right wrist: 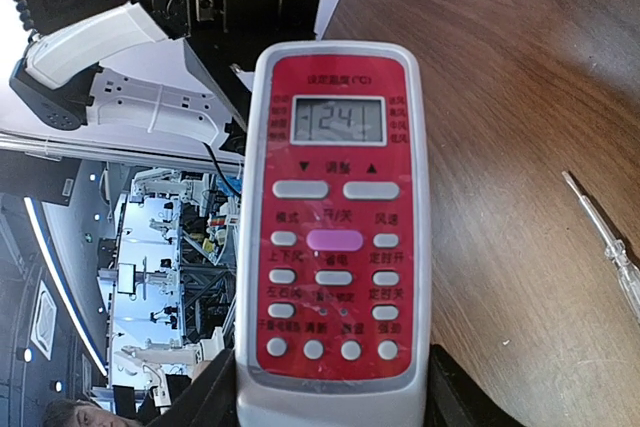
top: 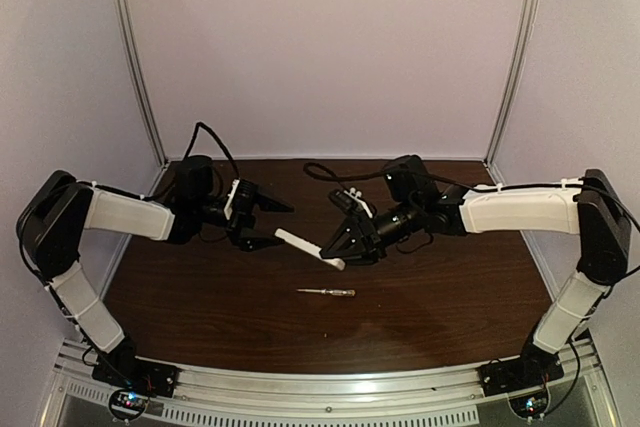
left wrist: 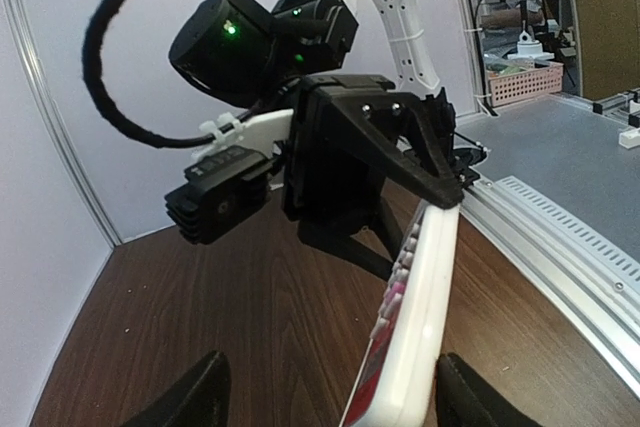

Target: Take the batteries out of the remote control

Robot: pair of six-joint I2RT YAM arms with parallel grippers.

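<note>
The remote control (top: 305, 247) is a white handset with a red button face and a small display (right wrist: 336, 122). It is held above the brown table. My right gripper (top: 342, 249) is shut on its lower end, with a finger on each long edge (right wrist: 330, 402). My left gripper (top: 279, 227) is open, and the remote's far end (left wrist: 415, 327) sits between its fingers, close to the right finger (left wrist: 470, 402). In the left wrist view the right gripper (left wrist: 440, 172) clamps the other end. The batteries are hidden.
A thin screwdriver with a clear handle (top: 328, 292) lies on the table (top: 420, 307) in front of the remote; it also shows in the right wrist view (right wrist: 605, 247). Pale walls with metal posts close the back and sides. A metal rail (top: 330, 387) runs along the near edge.
</note>
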